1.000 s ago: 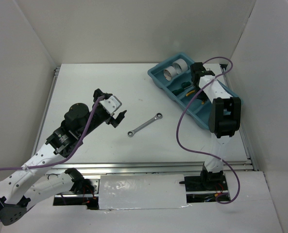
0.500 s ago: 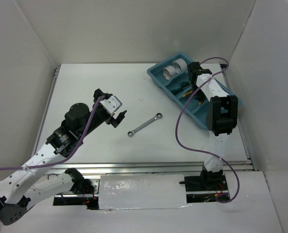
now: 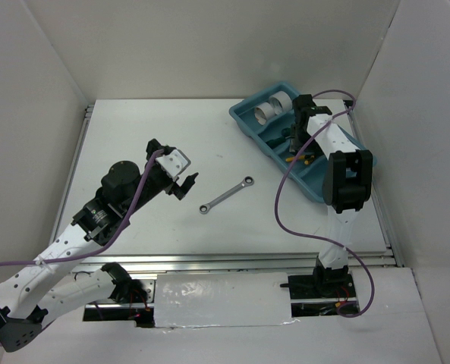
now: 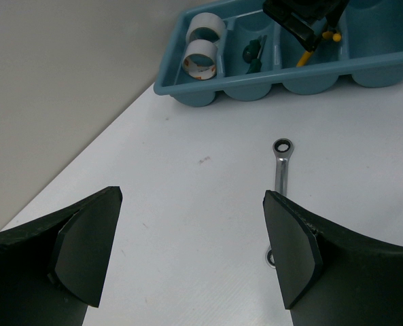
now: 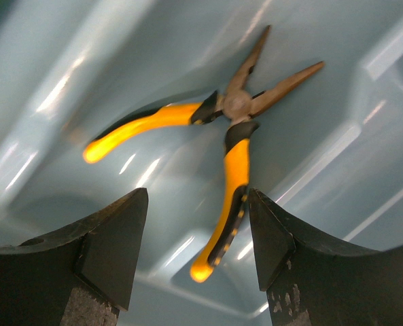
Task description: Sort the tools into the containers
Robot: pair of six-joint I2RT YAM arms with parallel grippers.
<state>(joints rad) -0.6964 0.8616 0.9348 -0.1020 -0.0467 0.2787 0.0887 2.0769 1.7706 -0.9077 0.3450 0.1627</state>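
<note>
My right claw (image 5: 198, 198) hangs just above the yellow-handled pliers (image 5: 235, 109), its jaws partly apart and gripping nothing. The pliers lie loose on the floor of the teal tray (image 5: 85, 54) with handles and nose splayed, 1 handle running down between my 2 fingertips without touching either, as far as I can tell. From overhead, the right claw (image 3: 299, 125) and its arm cover most of that compartment, so only scraps of yellow from the pliers (image 3: 306, 158) show. The left wrist view looks across the table (image 4: 187, 176) at the tray (image 4: 255, 88) and shows what the other views hide: 2 tape rolls (image 4: 200, 58) on edge in the end compartment, the green-handled screwdrivers (image 4: 253, 51) in the next, and the pliers (image 4: 303, 58) in the one beside that. The silver wrench (image 3: 226, 195) lies on the open table between the arms, well apart from the tray (image 3: 243, 123). My left claw (image 3: 183, 182) is high above the table, spread to its widest and empty. A purple cable (image 3: 281, 205) loops beside the right arm.
</note>
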